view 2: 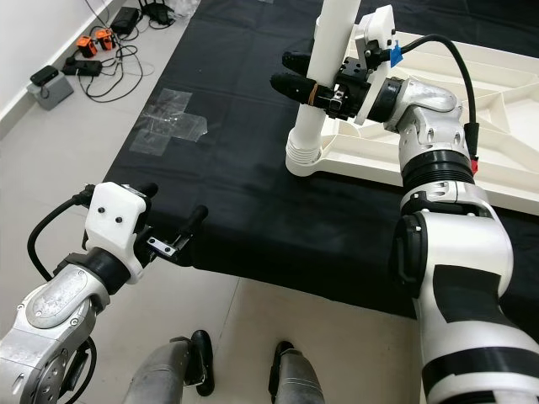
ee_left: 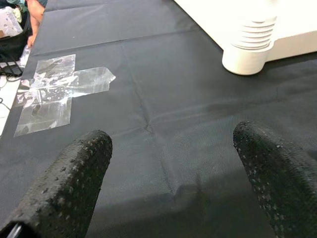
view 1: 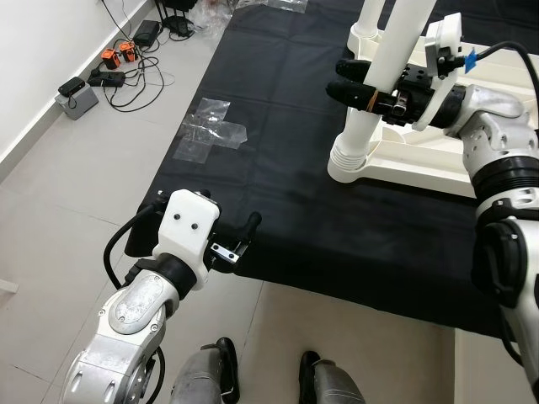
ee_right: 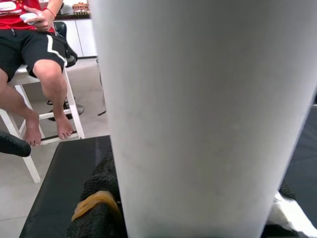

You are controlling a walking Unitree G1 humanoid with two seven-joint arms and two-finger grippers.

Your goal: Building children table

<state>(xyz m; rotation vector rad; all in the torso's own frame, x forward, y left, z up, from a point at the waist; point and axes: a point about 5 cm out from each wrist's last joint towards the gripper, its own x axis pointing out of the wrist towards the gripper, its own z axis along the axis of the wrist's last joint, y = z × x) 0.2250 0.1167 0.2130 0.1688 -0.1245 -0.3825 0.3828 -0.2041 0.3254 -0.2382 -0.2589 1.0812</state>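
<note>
A white children's table top (view 1: 421,164) lies upside down on a black mat (view 1: 278,126). A white table leg (view 1: 379,84) stands upright at its near left corner, with a ribbed collar at the base. My right gripper (view 1: 338,78) reaches in from the right at mid height and is shut on this leg, one black finger on each side (ee_right: 99,198). A second white leg (view 1: 369,17) stands behind it. My left gripper (view 2: 174,202) hovers open and holding nothing over the mat's front left edge, well apart from the table.
Crumpled clear plastic (view 1: 210,130) lies at the mat's left edge. Cables, chargers and a grey box (view 1: 76,97) sit on the tiled floor by the left wall. My feet (view 1: 223,362) stand just short of the mat. A person (ee_right: 34,49) sits on a chair off to my left.
</note>
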